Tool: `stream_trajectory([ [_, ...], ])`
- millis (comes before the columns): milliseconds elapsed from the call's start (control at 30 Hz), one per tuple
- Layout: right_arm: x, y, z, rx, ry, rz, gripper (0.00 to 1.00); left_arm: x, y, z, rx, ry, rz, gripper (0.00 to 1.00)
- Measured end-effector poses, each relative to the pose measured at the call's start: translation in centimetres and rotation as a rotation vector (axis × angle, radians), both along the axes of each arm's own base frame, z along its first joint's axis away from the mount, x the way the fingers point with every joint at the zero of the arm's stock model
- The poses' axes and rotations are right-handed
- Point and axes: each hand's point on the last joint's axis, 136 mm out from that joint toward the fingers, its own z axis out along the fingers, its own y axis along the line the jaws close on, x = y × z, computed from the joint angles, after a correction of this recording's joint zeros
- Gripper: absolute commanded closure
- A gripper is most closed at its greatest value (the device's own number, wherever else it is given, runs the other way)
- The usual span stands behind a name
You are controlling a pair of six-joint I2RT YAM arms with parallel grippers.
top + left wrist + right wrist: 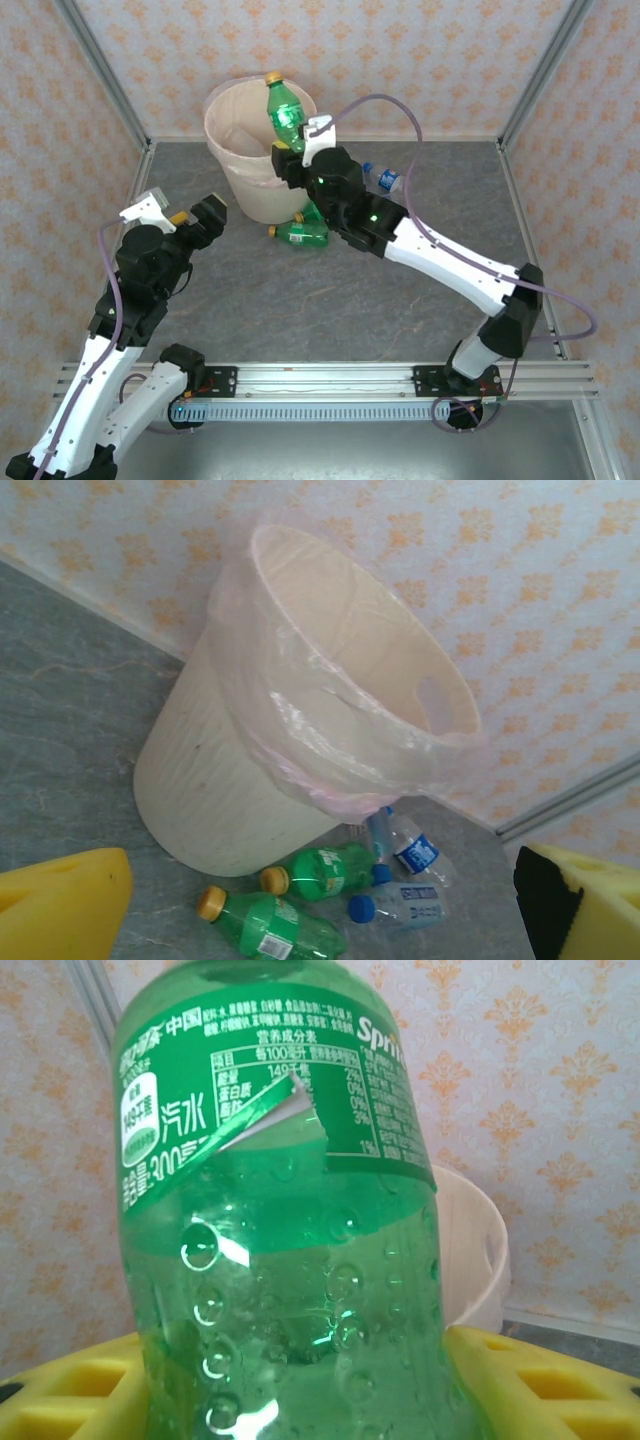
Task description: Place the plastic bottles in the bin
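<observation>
Hanging spread wide and empty at the near left, the left gripper (pixel 195 218) faces the bin (pixel 245 185); over the bin's right rim the right gripper (pixel 291 152) clamps a green bottle (pixel 286 112), its torn label reading "Spri" and "汽水"; a second green bottle (pixel 300 234) lies at the bin's foot; a clear bottle (pixel 383 179), blue-capped, lies further right.

Grey marbled table (pixel 300 310) bears bin (pixel 243 190) and bottles (pixel 300 236).

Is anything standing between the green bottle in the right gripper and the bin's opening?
Nothing visible does. The right gripper holds the green bottle upright at the rim of the bin, whose lined mouth is open and uncovered.
</observation>
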Motion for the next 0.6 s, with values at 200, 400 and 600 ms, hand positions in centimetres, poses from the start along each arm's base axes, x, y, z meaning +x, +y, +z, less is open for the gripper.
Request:
stream_trajectory([
  [200, 3.9, 1.6, 0.5, -0.014, -0.006, -0.030, 0.40, -0.1, -0.8, 0.6, 0.001, -0.015, -0.050, 0.01],
  [400, 7.7, 2.8, 0.6, -0.019, -0.003, -0.054, 0.40, -0.3, -1.0, 1.1, 0.004, -0.027, -0.068, 0.01],
  [600, 10.7, 3.8, 0.8, -0.011, -0.003, -0.065, 0.40, -0.4, -1.0, 1.2, 0.005, -0.029, -0.068, 0.01],
])
